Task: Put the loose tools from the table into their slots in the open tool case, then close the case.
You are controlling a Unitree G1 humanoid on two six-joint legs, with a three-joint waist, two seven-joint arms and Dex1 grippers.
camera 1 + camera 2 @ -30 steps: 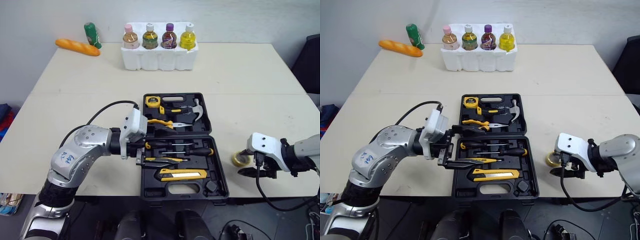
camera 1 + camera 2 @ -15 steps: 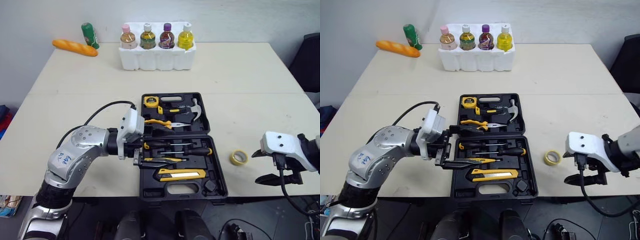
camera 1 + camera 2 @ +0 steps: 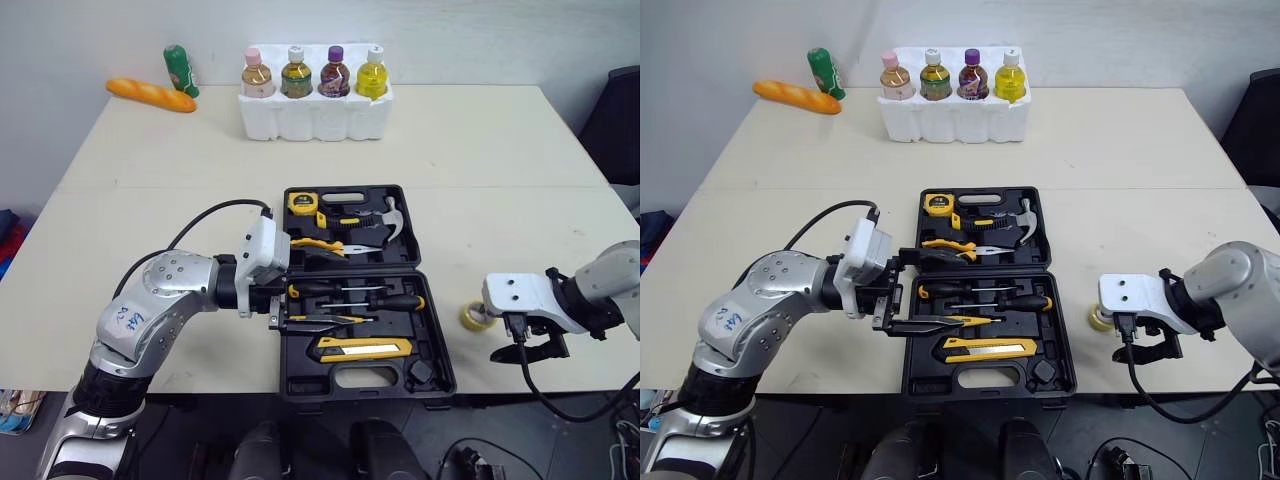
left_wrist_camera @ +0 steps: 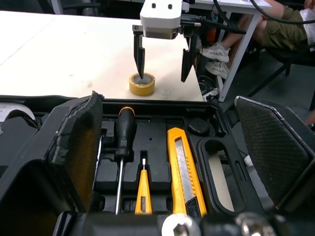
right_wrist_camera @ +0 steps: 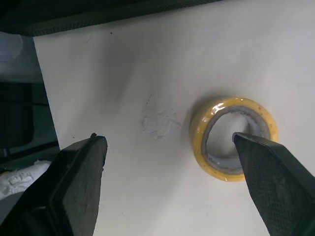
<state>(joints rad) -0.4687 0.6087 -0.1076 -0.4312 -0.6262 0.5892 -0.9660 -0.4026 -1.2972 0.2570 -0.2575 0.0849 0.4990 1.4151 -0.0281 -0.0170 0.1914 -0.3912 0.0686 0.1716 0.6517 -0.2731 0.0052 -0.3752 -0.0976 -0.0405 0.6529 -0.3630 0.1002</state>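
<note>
The black tool case [image 3: 430,300] lies open mid-table, holding a tape measure, pliers, a hammer [image 3: 385,222], screwdrivers [image 4: 123,142] and a yellow utility knife [image 3: 365,348]. A loose yellow tape roll [image 3: 472,318] lies on the table just right of the case. My right gripper [image 3: 497,333] is open and straddles one side of the roll [image 5: 198,137], with one fingertip [image 5: 246,147] in its hole and the other outside it. My left gripper [image 3: 278,305] is open at the case's left edge, fingers spread toward the lower tray, holding nothing.
A white foam holder [image 3: 315,118] with several bottles stands at the back. A bread loaf [image 3: 152,95] and a green can [image 3: 178,68] lie back left. The table's front edge runs close to the right gripper. A seated person's legs [image 4: 275,29] show past the table.
My right gripper drew back to the right, off the tape roll, then came back left over it. The left arm and the case have stayed put.
</note>
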